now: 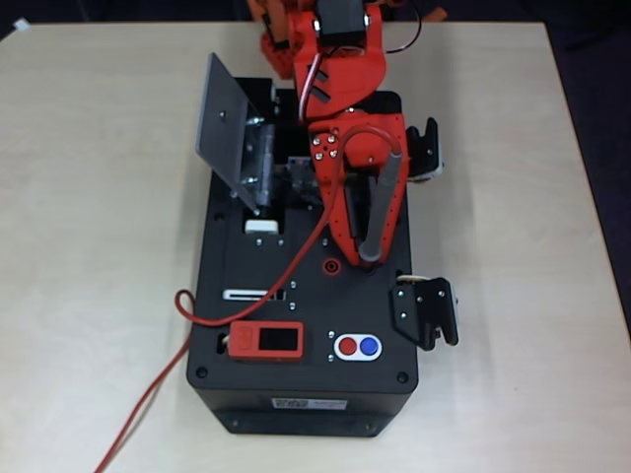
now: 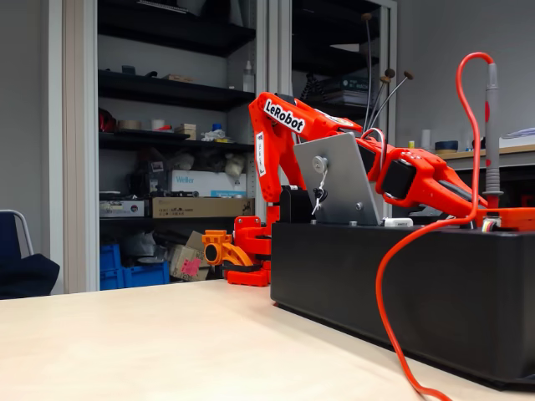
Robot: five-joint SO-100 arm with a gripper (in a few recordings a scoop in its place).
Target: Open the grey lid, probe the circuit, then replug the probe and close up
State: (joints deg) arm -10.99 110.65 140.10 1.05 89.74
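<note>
Grey probe (image 1: 383,205) looks light, stiff and slippery; grip mid-shaft. Gripper (image 1: 367,241) pinches it upright, lid (image 1: 227,120) open.

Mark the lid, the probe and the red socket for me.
lid (image 1: 225,118), overhead view, middle of the raised plate.
probe (image 1: 383,207), overhead view, mid-shaft of the grey rod.
red socket (image 1: 333,265), overhead view, its round rim.
</note>
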